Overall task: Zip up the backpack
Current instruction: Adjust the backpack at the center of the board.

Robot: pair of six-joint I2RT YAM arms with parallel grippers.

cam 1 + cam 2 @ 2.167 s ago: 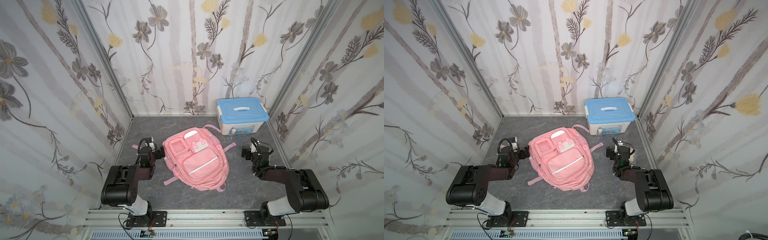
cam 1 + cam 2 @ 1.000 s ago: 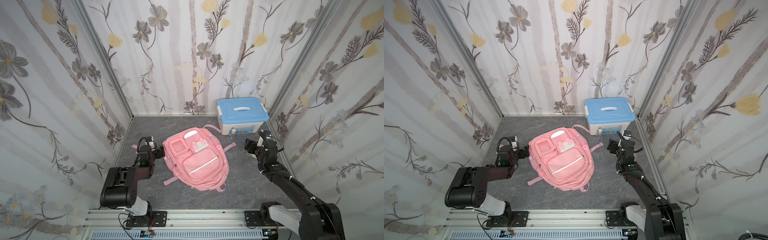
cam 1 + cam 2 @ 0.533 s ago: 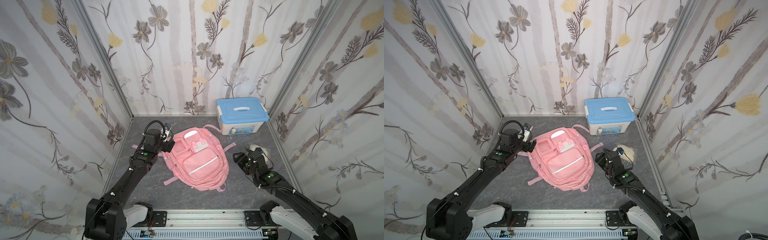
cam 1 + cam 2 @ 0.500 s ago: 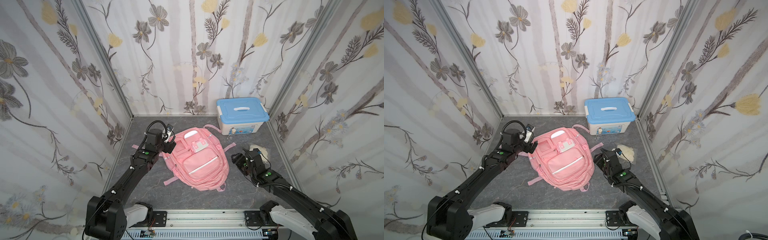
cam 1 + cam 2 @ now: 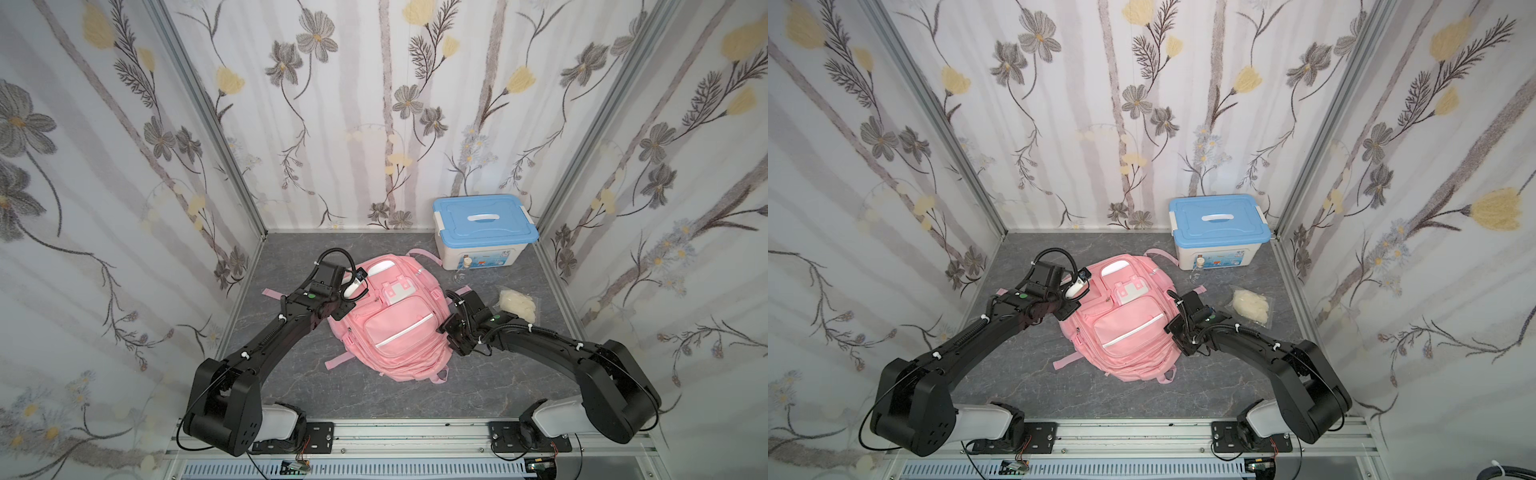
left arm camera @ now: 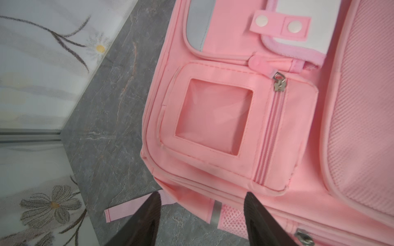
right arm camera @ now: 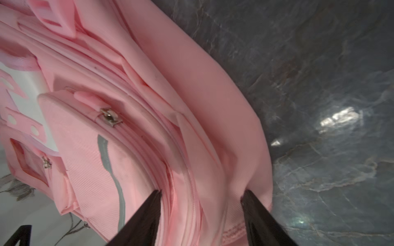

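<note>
We see the pink backpack (image 5: 395, 320) lying flat in the middle of the grey marbled worktop (image 5: 374, 399). Its front pockets face up and its top is turned toward the far edge, a little askew.

The left hand (image 5: 345, 309) hangs at the backpack's upper left corner. In the left wrist view its two dark fingers (image 6: 142, 225) stand spread, with the backpack's side seam in the gap and nothing pinched. One tip sits over a loose pink strap end (image 6: 125, 209) lying on the worktop. The other sits over the side wall beside a mesh pocket (image 6: 232, 219). Beyond the tips lies a small windowed pocket (image 6: 215, 121), its metal zip puller (image 6: 279, 85) at the end of the track nearest the white buckle patch.

The right hand (image 5: 451, 332) is down at the backpack's right side, about halfway along. In the right wrist view its fingers straddle a fold of the pink side fabric, and both tips touch cloth. Whether they squeeze it or merely bracket it, we cannot tell.

A white box (image 5: 484, 220) with a blue lid stands in the far right corner, with a small clear bottle (image 5: 459, 276) just in front of it. A clear bag (image 5: 517, 305) of pale stuff lies near the right edge, just beyond the right hand.
</note>
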